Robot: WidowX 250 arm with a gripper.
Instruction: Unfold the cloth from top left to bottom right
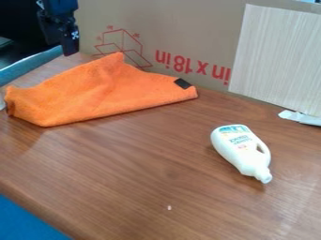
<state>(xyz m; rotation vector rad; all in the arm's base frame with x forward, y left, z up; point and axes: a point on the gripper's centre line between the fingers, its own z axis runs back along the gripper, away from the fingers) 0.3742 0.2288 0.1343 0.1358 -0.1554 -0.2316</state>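
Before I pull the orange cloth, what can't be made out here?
In the camera view:
Orange cloth: inner folds and underside, hidden by its top layer.
Pale thing at left: cut off by the left edge.
White piece at right: cut off by the right edge.
Speck on the table: too small to identify.

Room runs between the orange cloth [94,93] and the bench [125,187]'s near edge; a white bottle [238,147] obstructs the right, cardboard [194,28] the far edge.
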